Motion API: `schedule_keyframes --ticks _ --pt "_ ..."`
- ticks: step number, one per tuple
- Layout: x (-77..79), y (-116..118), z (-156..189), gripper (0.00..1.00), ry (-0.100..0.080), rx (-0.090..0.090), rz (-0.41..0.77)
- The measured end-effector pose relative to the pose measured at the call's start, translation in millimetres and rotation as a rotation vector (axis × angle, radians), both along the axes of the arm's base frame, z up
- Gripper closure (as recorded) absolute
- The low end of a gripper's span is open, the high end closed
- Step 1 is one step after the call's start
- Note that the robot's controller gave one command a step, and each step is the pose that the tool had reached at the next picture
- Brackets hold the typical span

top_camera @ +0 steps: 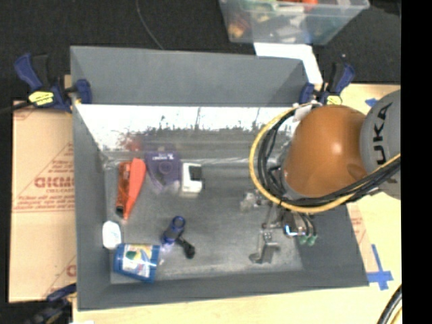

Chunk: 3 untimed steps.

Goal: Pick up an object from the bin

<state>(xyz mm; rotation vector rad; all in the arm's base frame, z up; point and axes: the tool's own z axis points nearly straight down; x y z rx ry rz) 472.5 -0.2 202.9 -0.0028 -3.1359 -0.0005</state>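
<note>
View: camera view, looking down on the bin (pixel 88 181).
Gripper: the gripper (pixel 265 247) is low over bare floor in the bin's right half, below the orange cover (pixel 324 150) and looped cables (pixel 260 160).
Claw: cannot tell whether it is spread or pressed together (it is small and dark against the floor).
Count: six loose things, one of each, all in the left half.
Far row: orange tool (pixel 133 186), purple piece (pixel 162 169), white block (pixel 191 179).
Near row: white cap (pixel 111 235), blue can (pixel 138 260), blue clip (pixel 177 233).
Nearest thing: the blue clip, left of the gripper and apart from it.
Clip axis: slants from far-left to near-right, with its dark end toward the near wall.
Tool axis: nearly front to back, with its far end tilted right.
Can: on its side (long axis across the bin), just beside the cap.
</note>
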Motion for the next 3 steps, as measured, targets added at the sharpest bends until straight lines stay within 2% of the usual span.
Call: schedule_keyframes --ticks 1,2,3 --pt "1.8 0.0 4.0 0.0 -0.008 0.0 0.0" --pt "47.6 70.4 -101.1 0.0 -0.015 0.0 0.58" --pt "40.4 88.4 -81.4 0.0 -0.01 0.002 0.62"
